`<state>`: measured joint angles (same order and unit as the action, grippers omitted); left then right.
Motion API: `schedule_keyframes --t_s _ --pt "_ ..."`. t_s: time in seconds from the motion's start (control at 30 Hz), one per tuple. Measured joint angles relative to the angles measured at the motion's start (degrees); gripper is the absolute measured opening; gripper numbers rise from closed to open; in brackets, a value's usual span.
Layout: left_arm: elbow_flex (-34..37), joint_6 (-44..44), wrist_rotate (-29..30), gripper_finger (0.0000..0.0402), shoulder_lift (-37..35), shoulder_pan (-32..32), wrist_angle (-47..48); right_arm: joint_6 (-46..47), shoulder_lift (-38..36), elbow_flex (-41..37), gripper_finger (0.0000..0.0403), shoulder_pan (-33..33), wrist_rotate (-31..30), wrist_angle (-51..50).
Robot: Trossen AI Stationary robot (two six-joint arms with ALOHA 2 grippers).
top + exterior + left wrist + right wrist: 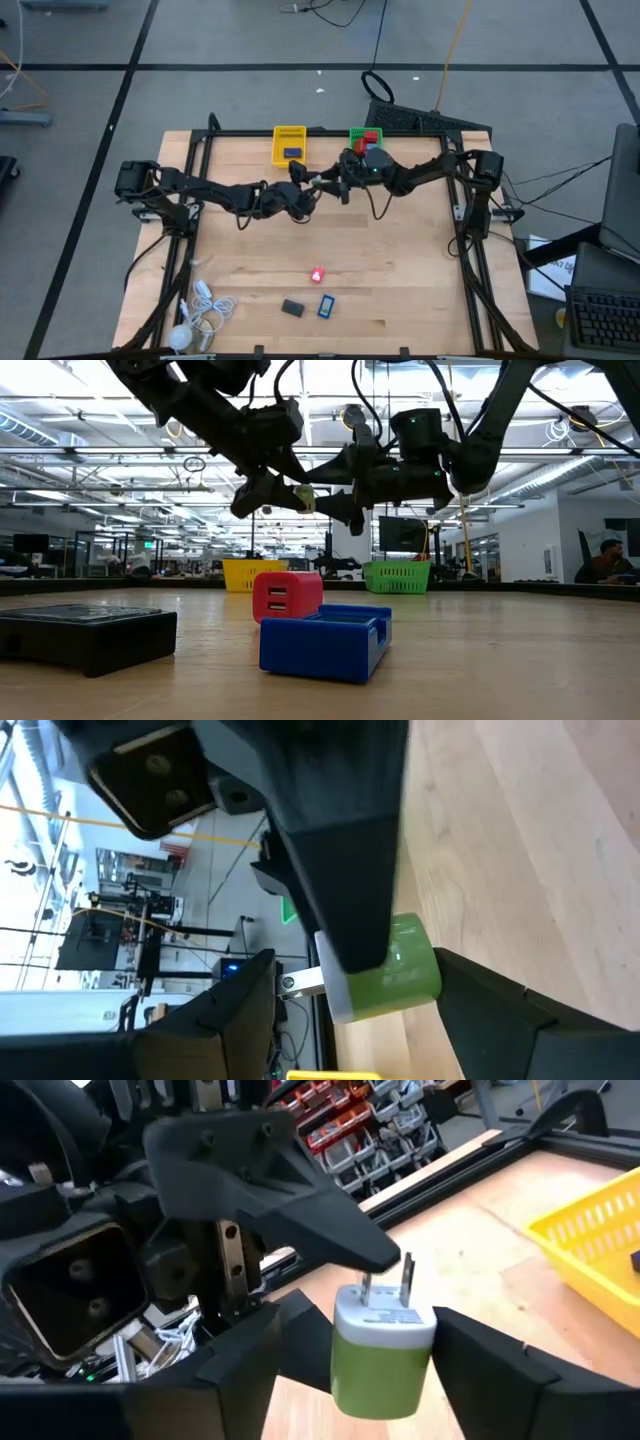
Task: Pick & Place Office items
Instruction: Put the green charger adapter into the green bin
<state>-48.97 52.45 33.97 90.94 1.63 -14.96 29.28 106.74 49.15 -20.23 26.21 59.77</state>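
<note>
Both arms meet in the air over the far middle of the tabletop (400,250), just in front of the yellow basket (289,145) and the green basket (366,138) at the far edge. Between them hangs a green-and-white wall charger (382,1352), prongs up. The left hand (330,1255) holds it lengthwise, one finger against the prong tips and the other against the green end. The right hand (355,1350) stands spread, its two fingers flanking the green body without clearly touching it. This looks like a hand-over in mid-air, from the left arm to the right.

To do it well, the right hand should close squarely on the flat green sides, low on the body and clear of the left fingers, so the two grips do not fight. The left hand should let go only once the right one is firm; the smooth plastic could slip or twist if released early. Then the left arm should back straight away from the prongs before the right arm swings toward a basket.

Other items wait near the front edge of the tabletop: a red charger block (317,274), a blue piece (326,306) and a black block (292,308). A white coiled cable (200,310) lies at the front left corner.
</note>
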Motion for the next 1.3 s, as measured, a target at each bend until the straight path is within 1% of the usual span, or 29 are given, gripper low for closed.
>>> schedule_keyframes --t_s 0.2,0.4,0.43,0.5,0.57,0.63,0.7,0.8,0.87,0.9,0.93,1.03,1.1,1.13,1.23,1.3 --pt "0.0 -0.92 0.01 0.0241 0.0 0.0 -0.75 -0.01 0.0 -0.02 0.019 -0.02 0.42 -0.15" --pt "0.0 -3.44 0.29 0.0239 0.04 -0.45 -0.57 -0.76 -0.05 -0.02 0.0126 -0.04 0.78 -1.76" --pt "0.0 -3.74 0.54 0.0239 0.07 -0.63 -0.52 -0.87 -0.09 -0.02 0.0121 -0.04 0.94 -2.06" --pt "0.0 -4.84 0.78 0.0241 0.07 -1.01 -0.62 -0.79 -0.09 -0.02 0.0121 -0.04 1.36 -2.07" --pt "0.0 -6.93 0.95 0.0256 0.07 -1.55 -1.05 -0.84 -0.09 -0.02 0.0121 -0.06 3.13 -1.76" --pt "0.02 -11.13 1.08 0.0276 0.07 -2.48 -1.57 -1.79 -0.09 -0.02 0.0121 -0.45 5.72 -1.28" --pt "0.02 -14.75 3.17 0.0295 -0.01 -4.21 -2.28 -1.9 -0.37 -0.02 0.0121 -1.22 8.37 -1.21" --pt "0.0 -16.97 7.77 0.0318 -1.49 -7.31 -2.17 -1.53 -0.7 -0.02 0.0121 -2.72 10.77 -1.24" --pt "0.0 -20.29 8.75 0.033 -3.72 -9.11 -0.94 -1.47 -0.62 -0.08 0.0121 -3.7 11.85 -1.79" --pt "0.0 -22.71 8.17 0.0334 -5.08 -9.58 -0.17 -1.49 -0.61 -0.11 0.0121 -4.15 11.96 -2.06" --pt "0.0 -25.29 6.4 0.0338 -6.52 -9.75 0.85 -1.49 -0.63 -0.11 0.0121 -4.59 11.98 -2.21" --pt "2.08 -30.38 -2.26 0.0346 -12.28 -8.34 5.94 -1.66 -1.56 -0.32 0.0121 -6.04 12.02 -3.52" --pt "4.61 -32.71 -8.33 0.0347 -16.35 -6.52 6.66 -1.7 -2.78 -0.93 0.0121 -7.03 11.94 -4.71" --pt "6.32 -33.79 -10.46 0.0347 -18.76 -5.51 7.02 -1.83 -3.79 -1.33 0.0121 -7.55 11.82 -5.9" --pt "11.69 -35.32 -14.46 0.0343 -25.51 -2.39 4.48 -4.99 -8.19 -2.94 0.0121 -8.62 9.78 -10.71" --pt "16.15 -35.43 -15.72 0.034 -29.97 -0.42 2.21 -9.11 -12.0 -4.08 0.0121 -8.7 5.19 -16.18"
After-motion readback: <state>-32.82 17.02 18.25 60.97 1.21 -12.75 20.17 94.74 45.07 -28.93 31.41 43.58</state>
